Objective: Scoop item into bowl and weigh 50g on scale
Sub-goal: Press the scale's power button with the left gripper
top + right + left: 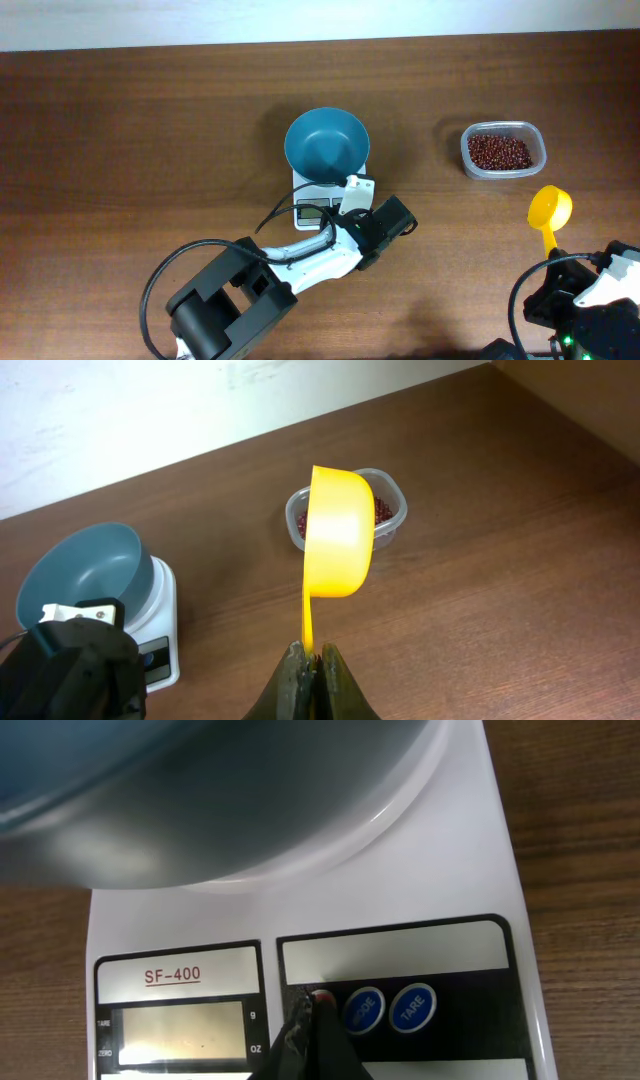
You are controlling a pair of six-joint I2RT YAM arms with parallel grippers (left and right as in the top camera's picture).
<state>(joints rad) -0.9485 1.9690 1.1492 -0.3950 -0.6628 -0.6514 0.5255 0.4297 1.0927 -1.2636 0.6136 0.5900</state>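
Left gripper (pixel 312 1040), clenched, touches the scale's (pixel 440 890) red button (pixel 322 997).
Right gripper (pixel 312 658) grasps yellow scoop (pixel 340 535); bowl (pixel 326 143) atop scale holds 0 beans (pixel 499 151).

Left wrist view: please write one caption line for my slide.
Closed left claw at the scale's red button, beside blue MODE and TARE buttons; display blank, teal bowl on top.

Your table (pixel 100 120) is dark brown wood, its grain running along its length, evenly lit with a faint sheen. Along its far edge stands a white wall (pixel 120 410) — matte, faintly mottled.
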